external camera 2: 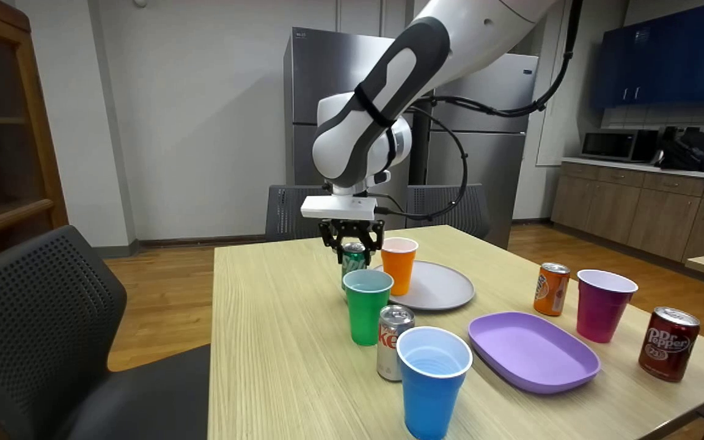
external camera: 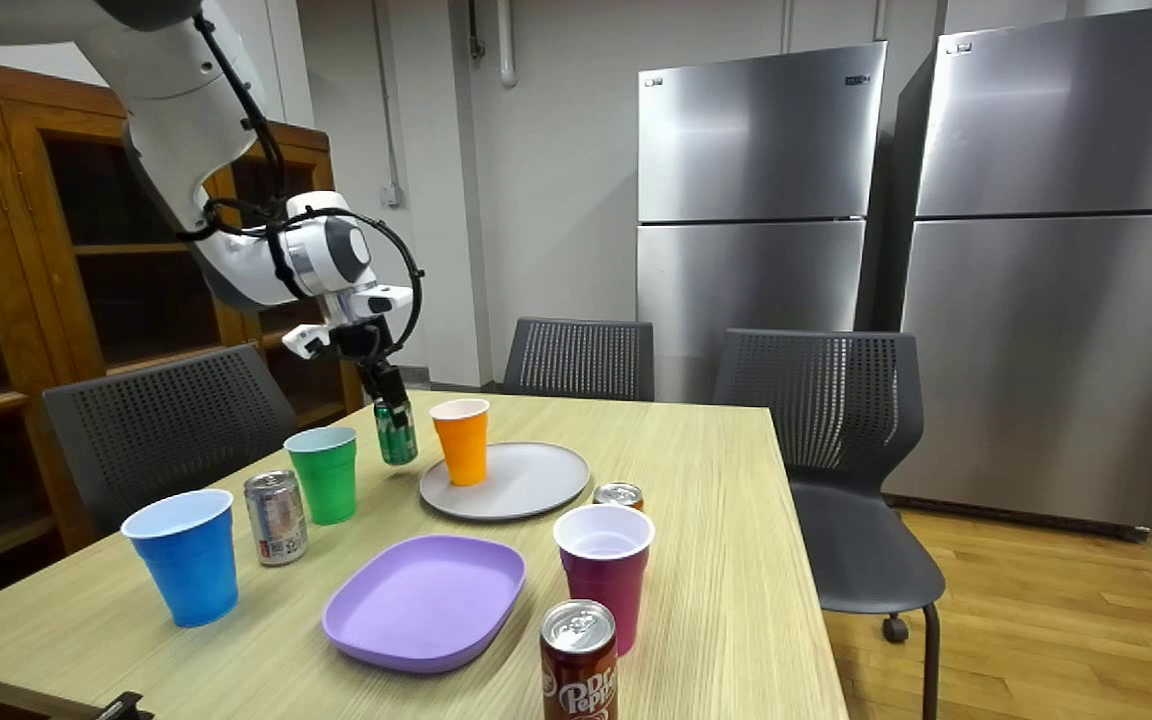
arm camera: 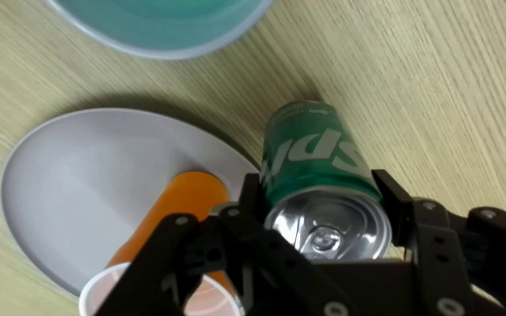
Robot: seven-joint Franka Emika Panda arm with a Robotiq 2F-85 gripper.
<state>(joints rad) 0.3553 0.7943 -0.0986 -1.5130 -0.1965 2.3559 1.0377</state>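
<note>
My gripper (arm camera: 316, 184) is shut on a green Sprite can (arm camera: 316, 149), one finger on each side near its silver top. In an exterior view the can (external camera: 396, 440) leans slightly with the gripper; whether its base touches the table I cannot tell. Beside it an orange cup (external camera: 461, 445) stands on a round grey plate (external camera: 541, 480), close to the left finger in the wrist view. A green cup (external camera 2: 367, 311) is near the can too, its rim showing at the top of the wrist view. Part of the orange cup is hidden there behind the gripper.
On the wooden table (external camera: 716, 530) also stand a silver Coke can (external camera 2: 392, 351), a blue cup (external camera: 188, 560), a purple plate (external camera: 426, 600), a maroon cup (external camera 2: 602, 311), a Fanta can (external camera 2: 552, 290) and a Dr Pepper can (external camera 2: 670, 345). Dark chairs (external camera: 816, 400) surround the table.
</note>
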